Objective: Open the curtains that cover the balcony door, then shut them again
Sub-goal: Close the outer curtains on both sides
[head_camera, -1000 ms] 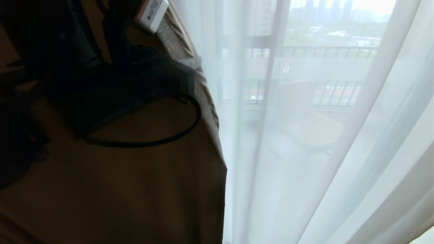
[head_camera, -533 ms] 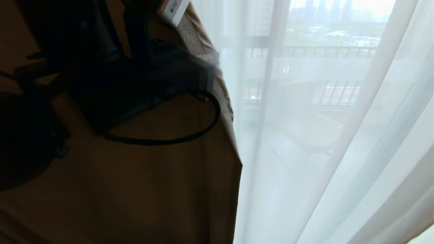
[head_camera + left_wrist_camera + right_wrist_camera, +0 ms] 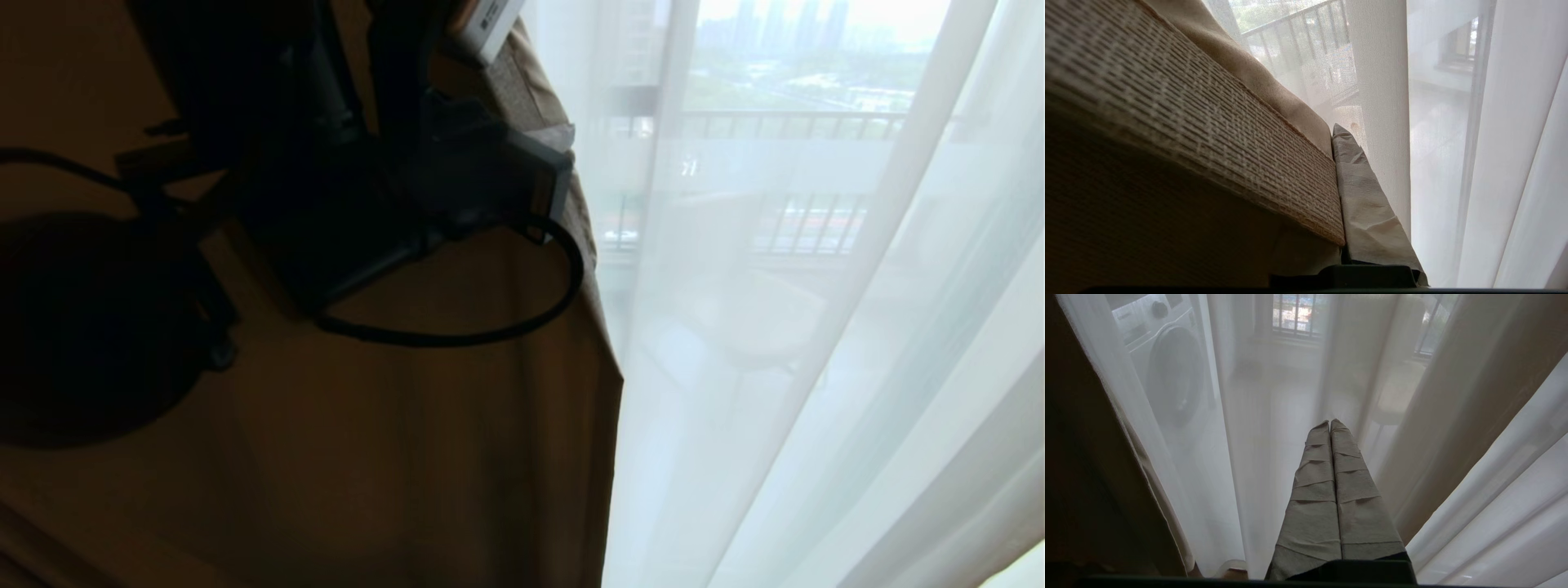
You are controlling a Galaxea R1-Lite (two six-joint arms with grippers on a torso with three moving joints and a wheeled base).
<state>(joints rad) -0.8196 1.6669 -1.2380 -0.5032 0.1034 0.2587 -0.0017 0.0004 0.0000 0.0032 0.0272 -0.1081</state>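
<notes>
The heavy beige drape [image 3: 408, 457] of the curtains fills the left half of the head view, and its edge hangs about mid-picture. My left gripper [image 3: 562, 135] is up at that edge, shut on the drape's ribbed woven hem [image 3: 1208, 134]. The hem is pinched against a tape-wrapped finger [image 3: 1367, 204]; the other finger is hidden behind the cloth. White sheers [image 3: 816, 367] cover the right half. The balcony door's glass [image 3: 784, 82] shows dimly through them. My right gripper [image 3: 1329, 424] is shut on nothing and points at the sheers [image 3: 1257, 437].
Through the sheers I make out a balcony railing [image 3: 800, 122] and a chair [image 3: 751, 310]. A washing machine [image 3: 1167, 367] stands behind the sheer in the right wrist view. A black cable [image 3: 490, 335] loops under my left wrist.
My left arm has moved to the right with the drape's edge in its grip. The beige drape now covers more of the sheers than a second ago.
</notes>
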